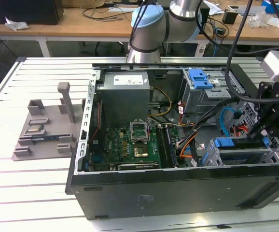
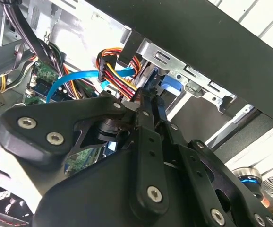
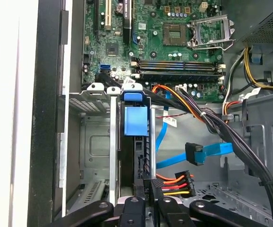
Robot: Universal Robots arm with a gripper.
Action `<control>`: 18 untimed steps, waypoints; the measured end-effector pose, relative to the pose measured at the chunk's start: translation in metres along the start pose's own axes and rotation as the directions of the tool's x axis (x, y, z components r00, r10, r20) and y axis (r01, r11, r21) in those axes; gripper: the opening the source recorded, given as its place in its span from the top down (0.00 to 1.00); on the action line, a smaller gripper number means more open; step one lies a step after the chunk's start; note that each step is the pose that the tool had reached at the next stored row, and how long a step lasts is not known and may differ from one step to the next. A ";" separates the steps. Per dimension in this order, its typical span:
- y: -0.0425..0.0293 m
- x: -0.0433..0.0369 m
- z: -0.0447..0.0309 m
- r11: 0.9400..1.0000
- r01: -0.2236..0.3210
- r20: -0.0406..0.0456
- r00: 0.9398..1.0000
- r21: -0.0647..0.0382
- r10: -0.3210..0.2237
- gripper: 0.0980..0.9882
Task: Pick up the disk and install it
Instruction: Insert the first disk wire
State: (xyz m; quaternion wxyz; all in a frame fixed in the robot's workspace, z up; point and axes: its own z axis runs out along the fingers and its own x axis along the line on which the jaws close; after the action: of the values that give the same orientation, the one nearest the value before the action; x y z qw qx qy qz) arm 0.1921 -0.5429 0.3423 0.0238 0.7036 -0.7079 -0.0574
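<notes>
The disk (image 1: 241, 145) sits edge-up in a slot of the silver drive cage (image 1: 236, 157), at the front of the open computer case on the exterior view's right. In the first wrist view the disk (image 3: 135, 161) is a dark strip with a blue rail end, between the cage's metal walls (image 3: 91, 142). My black gripper (image 1: 267, 130) hangs over the disk's end on the exterior view's right. In both wrist views the fingers (image 3: 132, 208) stand close together at that end, and my gripper (image 2: 148, 101) looks shut, with blue plastic (image 2: 167, 87) just beyond its tips.
Orange power wires and a blue data cable (image 3: 207, 151) hang loose beside the cage. The case also holds the motherboard (image 1: 134, 140), a grey power supply (image 1: 125, 92) and a blue latch piece (image 1: 200, 77). A grey fixture (image 1: 48, 125) stands on the slatted table at the exterior view's left.
</notes>
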 end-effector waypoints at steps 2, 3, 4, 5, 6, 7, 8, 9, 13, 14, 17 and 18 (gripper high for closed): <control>0.0003 0.0009 -0.0015 1.000 0.000 0.000 1.000 0.000 0.000 0.92; 0.0002 0.0017 -0.0014 1.000 0.000 0.000 1.000 0.000 0.000 0.92; 0.0001 0.0021 -0.0009 1.000 0.000 0.000 1.000 0.000 0.000 0.92; 0.0001 0.0025 -0.0001 1.000 0.000 0.000 1.000 0.000 0.000 0.92; 0.0000 0.0025 0.0004 1.000 0.000 0.000 1.000 0.000 0.000 0.92; -0.0001 0.0026 0.0012 1.000 0.000 0.000 1.000 0.000 0.000 0.92; -0.0002 0.0026 0.0023 1.000 0.000 0.000 1.000 0.000 0.000 0.92; -0.0002 0.0026 0.0027 1.000 0.000 0.000 1.000 0.000 0.000 0.92; 0.0036 0.0028 0.0053 1.000 0.000 0.000 1.000 0.000 0.000 0.92; 0.0037 0.0027 0.0058 1.000 0.000 0.000 1.000 0.000 0.000 0.92; 0.0035 0.0028 0.0077 1.000 0.000 -0.001 1.000 0.001 0.000 0.92; 0.0034 0.0029 0.0085 1.000 0.000 -0.001 1.000 0.001 0.000 0.92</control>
State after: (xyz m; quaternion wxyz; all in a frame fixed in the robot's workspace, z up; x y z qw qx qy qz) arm 0.1877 -0.5453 0.3341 0.0239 0.7036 -0.7079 -0.0569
